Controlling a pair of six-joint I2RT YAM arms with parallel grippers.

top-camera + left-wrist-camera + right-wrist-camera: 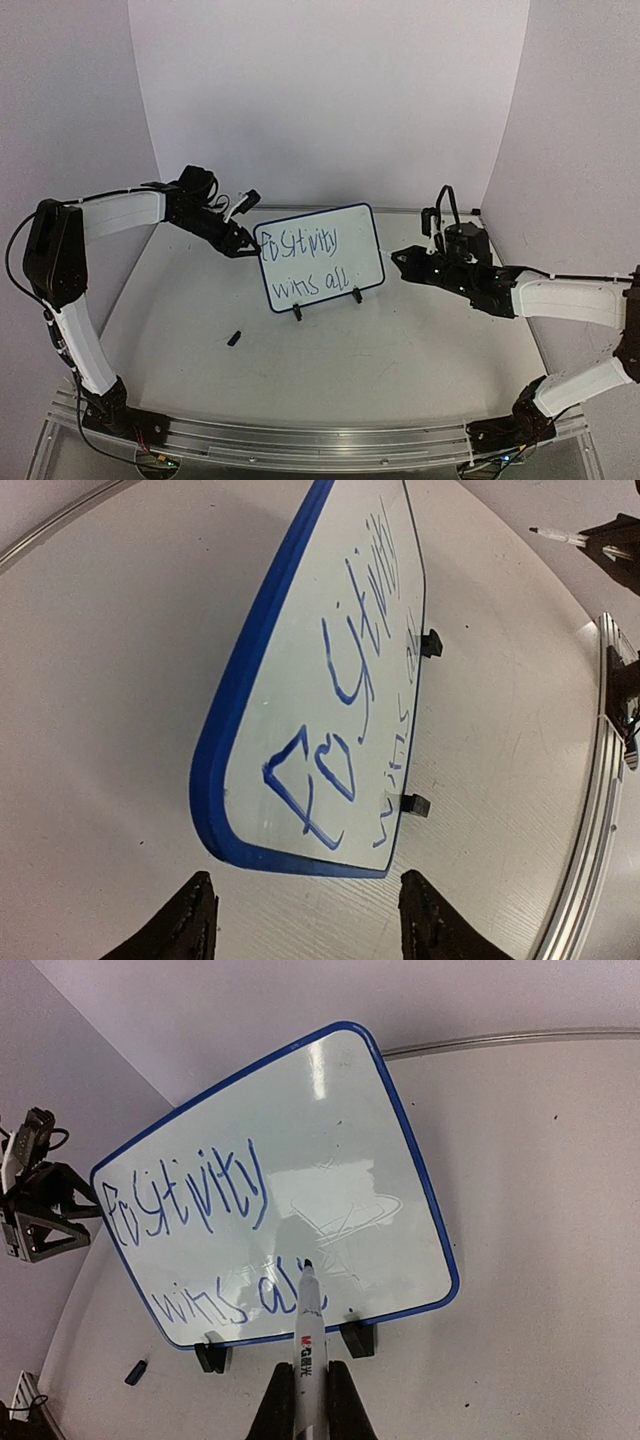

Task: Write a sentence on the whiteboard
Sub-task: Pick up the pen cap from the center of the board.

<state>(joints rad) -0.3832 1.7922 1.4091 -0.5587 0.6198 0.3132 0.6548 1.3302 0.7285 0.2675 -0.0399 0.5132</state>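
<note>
On the left, the left hand [238, 240] hovers just beside the left edge of the whiteboard [360, 250]. Its wrist view shows its fingers [190, 925] spread wide, with the board's blue-framed corner just ahead of the gap and neither finger touching it. A small dark cap [233, 338] lies on the bench [420, 350] in front of and below that hand, well apart from the board.

The whiteboard stands near the middle of the bench on two black clip feet [297, 313], leaning back a little, its face turned towards the arms. The sentence [298, 243] runs across it in two lines of dark blue marker, "Positivity" above and "wins all" beneath, filling the left and lower part of the face; the upper right is bare.

On the right, the right hand [408, 258] sits off the board's right edge, its fingers pinching a white marker [308, 1330]. The dark tip points at the board near the word "all"; whether it touches cannot be told.
</note>
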